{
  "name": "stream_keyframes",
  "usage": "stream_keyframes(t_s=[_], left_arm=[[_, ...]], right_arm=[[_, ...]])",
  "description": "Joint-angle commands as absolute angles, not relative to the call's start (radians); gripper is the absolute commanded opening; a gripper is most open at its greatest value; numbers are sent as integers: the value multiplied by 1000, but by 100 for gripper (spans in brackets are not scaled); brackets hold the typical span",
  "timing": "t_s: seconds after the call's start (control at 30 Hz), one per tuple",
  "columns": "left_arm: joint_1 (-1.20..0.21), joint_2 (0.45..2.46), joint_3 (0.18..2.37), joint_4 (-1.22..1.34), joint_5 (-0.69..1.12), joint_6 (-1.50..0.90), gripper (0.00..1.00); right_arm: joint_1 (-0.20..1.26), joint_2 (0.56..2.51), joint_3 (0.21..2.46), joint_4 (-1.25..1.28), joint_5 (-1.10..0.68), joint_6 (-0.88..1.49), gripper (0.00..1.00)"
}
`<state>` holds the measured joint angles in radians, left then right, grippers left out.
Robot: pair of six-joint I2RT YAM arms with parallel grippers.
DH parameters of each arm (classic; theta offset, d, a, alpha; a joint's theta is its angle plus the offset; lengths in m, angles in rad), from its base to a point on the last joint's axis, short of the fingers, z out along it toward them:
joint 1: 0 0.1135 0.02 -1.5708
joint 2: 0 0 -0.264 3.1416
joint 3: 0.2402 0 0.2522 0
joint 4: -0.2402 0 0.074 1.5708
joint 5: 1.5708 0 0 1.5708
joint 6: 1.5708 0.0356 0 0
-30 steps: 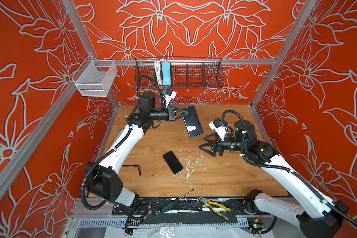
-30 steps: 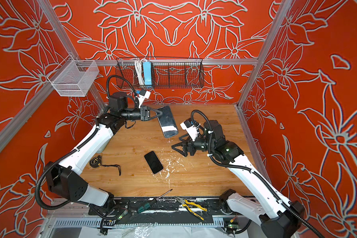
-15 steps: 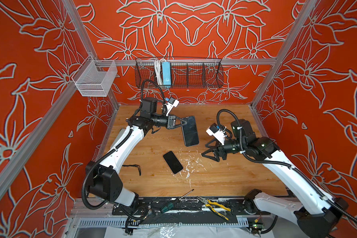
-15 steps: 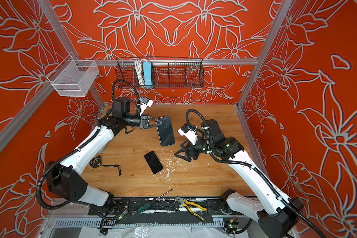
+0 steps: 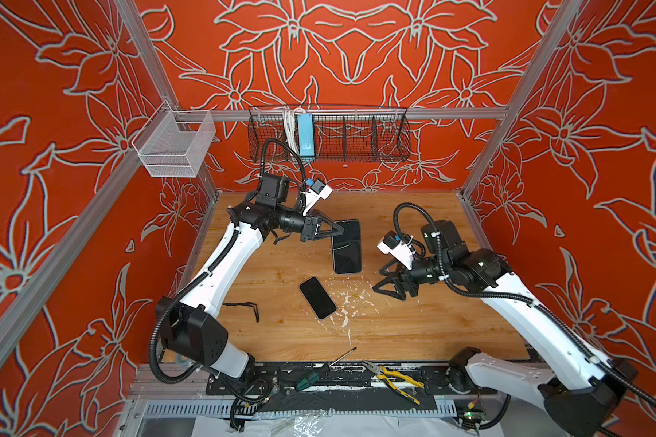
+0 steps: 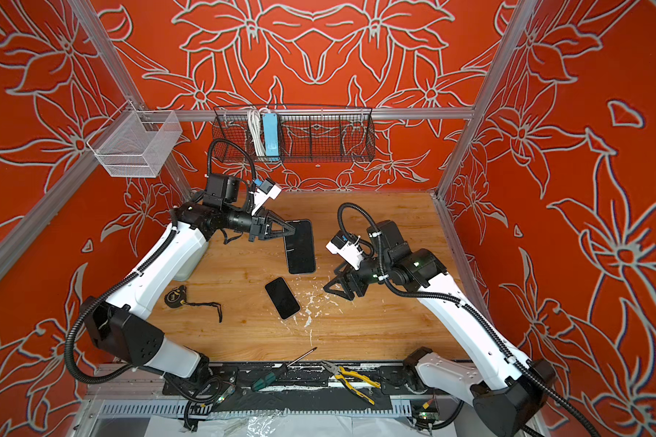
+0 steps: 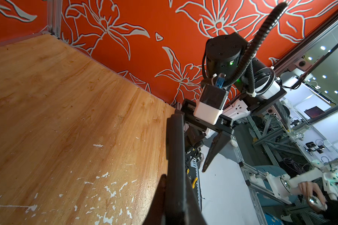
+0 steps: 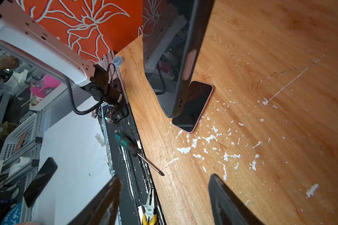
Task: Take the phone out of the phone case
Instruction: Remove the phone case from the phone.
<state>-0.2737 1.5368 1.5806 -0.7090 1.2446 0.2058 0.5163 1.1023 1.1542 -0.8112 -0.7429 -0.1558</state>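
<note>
My left pincer (image 5: 339, 229) is clamped on the top end of the cased phone (image 5: 347, 249) and holds it clear of the tabletop (image 5: 413, 333), just behind the loose phone (image 5: 317, 297) lying flat there. My right pincer (image 5: 377, 280) is empty, jaws apart, to the right of the loose phone. Only the right wrist view shows the loose phone's pink rim and the case's tan side button (image 8: 188, 66). The left wrist view shows the case edge-on.

Phone case (image 5: 346, 246) straighter, right gripper (image 5: 377, 282) lower.
</note>
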Motion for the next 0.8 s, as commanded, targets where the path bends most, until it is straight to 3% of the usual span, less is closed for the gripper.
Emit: stream_keyframes(t_s=[0.0,0.77], left_arm=[[-266,1560,1624,-816,1313,302,0],[-280,1727,1803,-1068,1359,467,0]], right_arm=[[517,1111,1149,-784,-767,-209,71],[537,1220,1221,-754,-834,-286,67]])
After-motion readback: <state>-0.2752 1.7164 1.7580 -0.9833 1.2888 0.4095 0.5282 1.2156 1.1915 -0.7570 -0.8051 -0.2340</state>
